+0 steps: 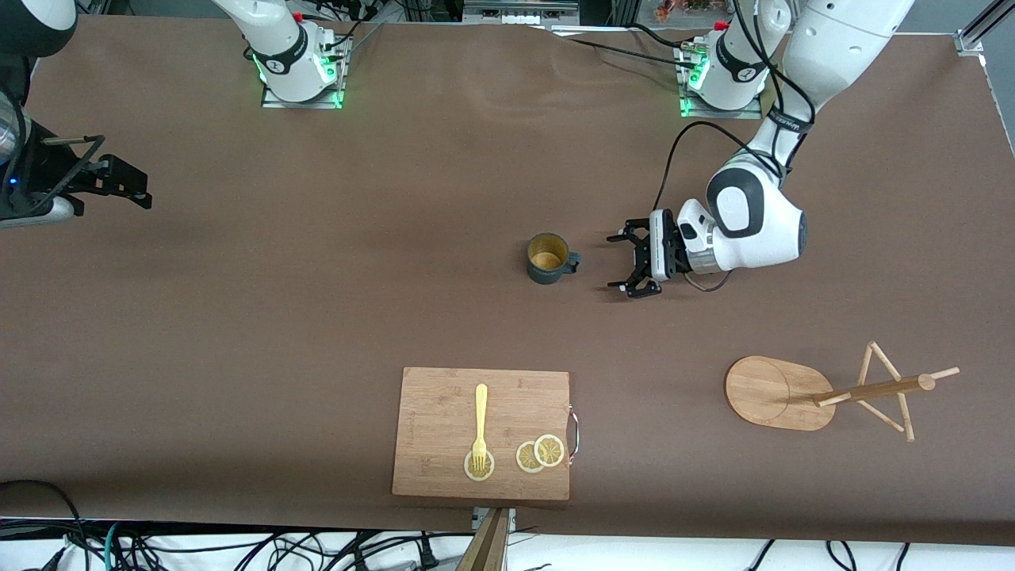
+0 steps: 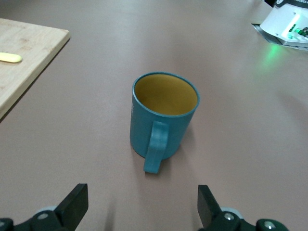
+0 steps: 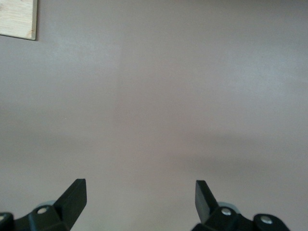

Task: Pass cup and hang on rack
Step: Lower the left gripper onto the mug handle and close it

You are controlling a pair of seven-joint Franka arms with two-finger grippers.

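Note:
The cup is a dark teal mug, yellow inside, and it stands upright mid-table. Its handle points at my left gripper. That gripper hangs low beside the cup toward the left arm's end, open and a short gap from the handle. In the left wrist view the cup stands ahead of the open left gripper with bare table between the fingers. The wooden rack sits nearer the front camera, toward the left arm's end. My right gripper waits open at the right arm's end, over bare table.
A wooden cutting board lies near the front edge with a yellow fork and lemon slices on it. Its corner shows in the left wrist view and the right wrist view. The arm bases stand along the table's back edge.

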